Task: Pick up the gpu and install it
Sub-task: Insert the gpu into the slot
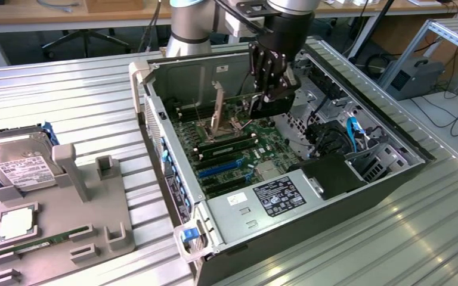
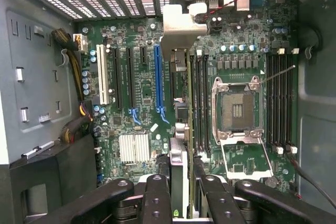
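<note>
In the exterior view, the gripper [image 1: 275,90] hangs inside the open computer case [image 1: 333,226] on the tabletop [image 1: 70,101]. Its fingers are closed on the gpu [image 1: 266,107], which is over the motherboard [image 1: 245,152]. In the wrist view, the gpu [image 2: 177,161] stands edge-on between the fingers [image 2: 156,198]. It is seen between the long blue slot [image 2: 158,77] and the memory slots [image 2: 202,98].
</note>
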